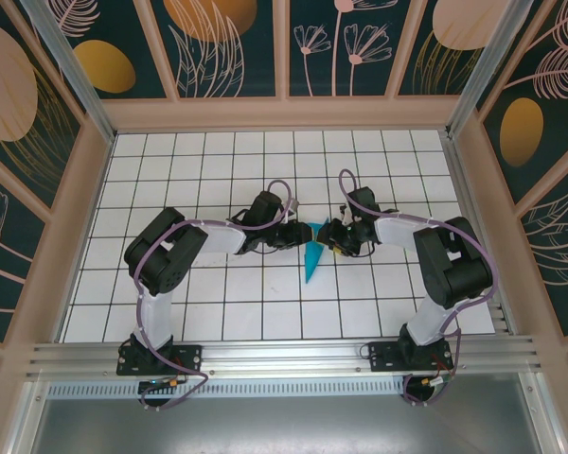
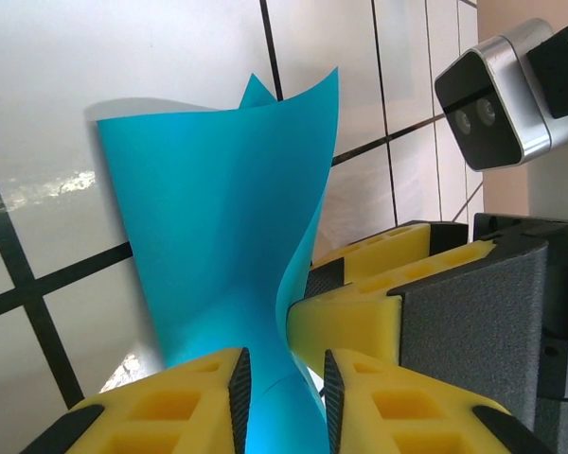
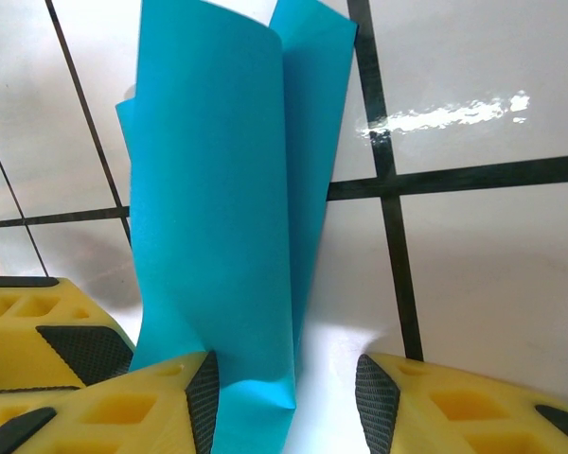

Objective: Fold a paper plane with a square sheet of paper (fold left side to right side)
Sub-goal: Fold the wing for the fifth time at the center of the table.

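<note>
The square sheet of paper (image 1: 311, 263) is a folded teal wedge at the table's centre, its point toward the near edge and its wide end raised between the two grippers. My left gripper (image 1: 298, 235) and right gripper (image 1: 329, 236) meet tip to tip over that end. In the left wrist view the paper (image 2: 218, 218) curls up and runs between the parted jaws of the left gripper (image 2: 284, 369), with a right finger (image 2: 350, 317) touching its edge. In the right wrist view the paper (image 3: 218, 189) lies against one pad of the open right gripper (image 3: 289, 374); the other pad is free.
The white grid table (image 1: 208, 293) is bounded by wooden walls (image 1: 284, 113) at the back and sides. The arm bases stand on the metal rail (image 1: 284, 355) at the near edge. The right wrist camera (image 2: 497, 95) hangs close to the left fingers.
</note>
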Available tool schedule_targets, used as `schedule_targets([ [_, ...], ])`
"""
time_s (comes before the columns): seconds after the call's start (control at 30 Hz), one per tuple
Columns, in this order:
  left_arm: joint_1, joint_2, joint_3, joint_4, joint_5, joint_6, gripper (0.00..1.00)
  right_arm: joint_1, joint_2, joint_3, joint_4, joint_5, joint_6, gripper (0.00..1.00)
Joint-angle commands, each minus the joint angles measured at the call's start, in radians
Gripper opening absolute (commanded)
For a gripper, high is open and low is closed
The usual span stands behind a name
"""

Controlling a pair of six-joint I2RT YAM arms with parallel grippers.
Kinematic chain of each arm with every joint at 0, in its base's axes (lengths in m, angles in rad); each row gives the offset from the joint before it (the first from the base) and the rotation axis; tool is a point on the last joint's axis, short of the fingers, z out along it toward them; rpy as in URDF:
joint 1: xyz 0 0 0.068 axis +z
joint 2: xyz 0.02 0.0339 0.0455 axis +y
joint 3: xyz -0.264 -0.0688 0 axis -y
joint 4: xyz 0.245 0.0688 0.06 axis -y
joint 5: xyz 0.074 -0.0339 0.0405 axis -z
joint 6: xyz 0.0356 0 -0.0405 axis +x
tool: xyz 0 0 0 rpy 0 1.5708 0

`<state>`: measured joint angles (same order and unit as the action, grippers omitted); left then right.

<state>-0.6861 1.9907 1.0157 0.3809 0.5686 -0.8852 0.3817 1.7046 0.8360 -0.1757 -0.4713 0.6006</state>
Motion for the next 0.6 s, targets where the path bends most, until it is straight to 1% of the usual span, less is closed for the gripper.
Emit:
schedule_targets([
  [0.0, 0.004, 0.015, 0.02, 0.035, 0.019, -0.011, 0.29, 0.039, 0.084, -0.01, 0.033, 0.01, -0.021, 0.48],
  [0.37, 0.003, 0.043, 0.043, 0.038, 0.033, -0.014, 0.26, 0.042, 0.089, -0.003, 0.031, 0.005, -0.023, 0.48],
  [0.57, 0.003, 0.058, 0.049, 0.038, 0.042, -0.015, 0.2, 0.044, 0.095, 0.002, 0.031, 0.003, -0.024, 0.48],
])
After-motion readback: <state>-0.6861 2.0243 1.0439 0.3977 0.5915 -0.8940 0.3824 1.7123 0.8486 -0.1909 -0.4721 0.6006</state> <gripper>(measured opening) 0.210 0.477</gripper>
